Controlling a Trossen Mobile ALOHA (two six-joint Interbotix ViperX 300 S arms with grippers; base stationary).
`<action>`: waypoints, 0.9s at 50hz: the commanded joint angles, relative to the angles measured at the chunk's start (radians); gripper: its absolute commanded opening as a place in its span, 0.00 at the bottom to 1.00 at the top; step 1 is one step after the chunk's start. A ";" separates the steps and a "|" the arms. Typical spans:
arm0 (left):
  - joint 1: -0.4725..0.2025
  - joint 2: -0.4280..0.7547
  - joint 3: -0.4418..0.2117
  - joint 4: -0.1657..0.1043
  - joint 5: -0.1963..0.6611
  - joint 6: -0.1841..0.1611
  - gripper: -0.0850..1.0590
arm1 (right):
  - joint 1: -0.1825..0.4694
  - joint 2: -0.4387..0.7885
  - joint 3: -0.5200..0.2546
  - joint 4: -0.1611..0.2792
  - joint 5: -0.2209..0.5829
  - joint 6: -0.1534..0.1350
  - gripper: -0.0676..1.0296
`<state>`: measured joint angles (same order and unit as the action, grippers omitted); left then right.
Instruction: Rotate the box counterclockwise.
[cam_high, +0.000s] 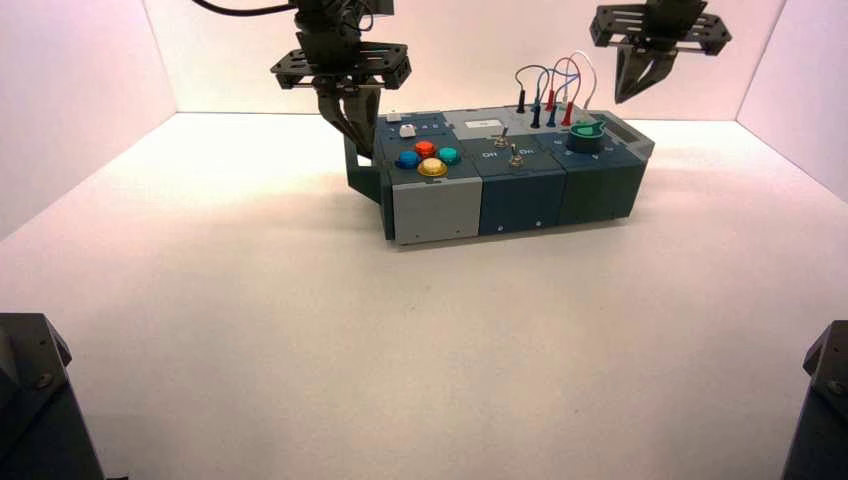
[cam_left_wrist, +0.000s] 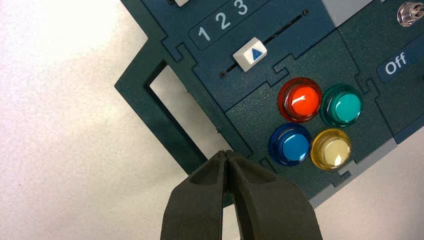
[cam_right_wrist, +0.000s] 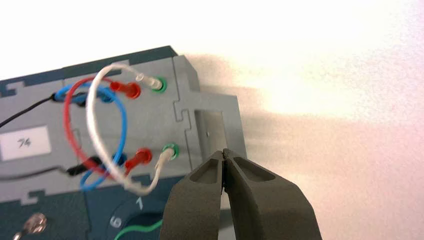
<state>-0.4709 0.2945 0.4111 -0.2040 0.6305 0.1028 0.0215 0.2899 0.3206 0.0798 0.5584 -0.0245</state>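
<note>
Where the left claw (cam_high: 367, 150) points down, the box (cam_high: 515, 180) seems just beneath.

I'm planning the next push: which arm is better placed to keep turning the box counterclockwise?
Probably the left. Its end effector is down at the box's left side handle, while the right end effector hangs above and beyond the right end.

Box (cam_high: 522, 200) dk teal-grey w/ lt grey panel (cam_high: 437, 211), btns red (cam_left_wrist: 304, 100), blue (cam_left_wrist: 295, 147), green (cam_left_wrist: 347, 107), yellow (cam_left_wrist: 335, 151)
</note>
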 joint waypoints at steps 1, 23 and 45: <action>0.006 -0.008 -0.028 -0.003 0.005 0.005 0.05 | 0.002 0.014 -0.054 -0.002 0.000 -0.003 0.04; 0.006 0.035 -0.032 -0.005 0.015 -0.002 0.05 | 0.006 0.100 -0.112 -0.002 0.025 -0.009 0.04; 0.002 0.049 -0.028 -0.009 0.077 -0.009 0.05 | 0.006 0.153 -0.163 -0.002 0.046 -0.038 0.04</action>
<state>-0.4709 0.3590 0.3850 -0.2148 0.6750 0.0951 0.0322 0.4541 0.1887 0.0813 0.6044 -0.0552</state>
